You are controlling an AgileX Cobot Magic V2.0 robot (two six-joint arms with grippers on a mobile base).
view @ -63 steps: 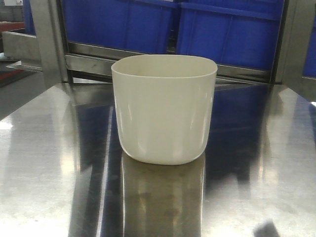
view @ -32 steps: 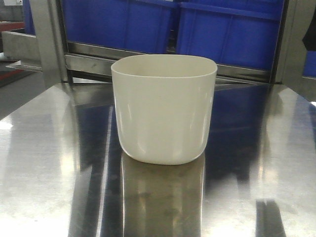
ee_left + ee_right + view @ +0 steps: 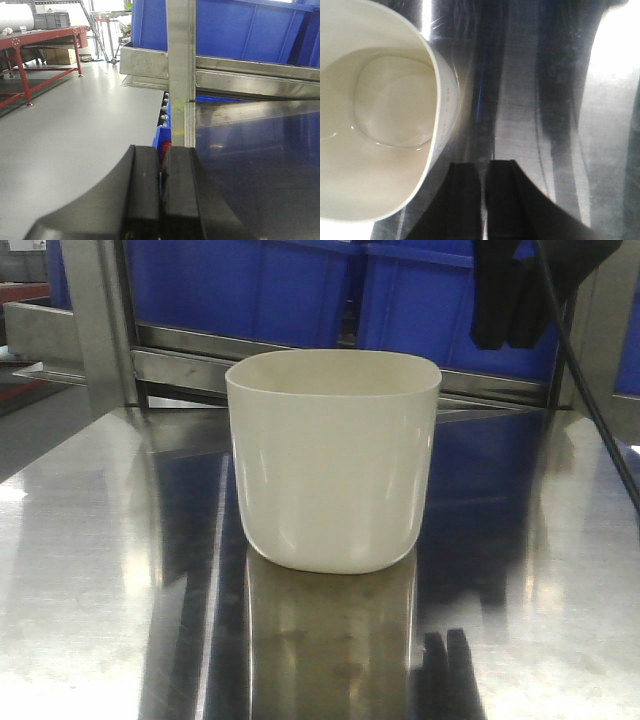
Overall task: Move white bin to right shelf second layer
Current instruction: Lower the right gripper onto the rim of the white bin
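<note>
The white bin (image 3: pixel 333 460) stands upright and empty in the middle of the shiny steel tabletop (image 3: pixel 90 570). My right gripper (image 3: pixel 508 340) hangs at the top right of the front view, above and behind the bin, its black fingers together and holding nothing. From the right wrist view the bin's open mouth (image 3: pixel 380 115) lies to the left, and the right gripper (image 3: pixel 483 167) hovers over bare steel just outside the rim. My left gripper (image 3: pixel 161 165) is shut and empty, off the table's left edge. The right shelf second layer is out of view.
Large blue crates (image 3: pixel 250 285) sit on a steel rack behind the table, with an upright post (image 3: pixel 98 320) at the left. A black cable (image 3: pixel 590 410) runs down at the right. In the left wrist view a steel post (image 3: pixel 181 70) stands ahead, with open floor (image 3: pixel 75 125) and a red bench (image 3: pixel 35 50) to the left.
My right gripper has come into the front view from the top right and moved down and leftwards. Its dark reflection on the tabletop has slid left. The bin has not moved.
</note>
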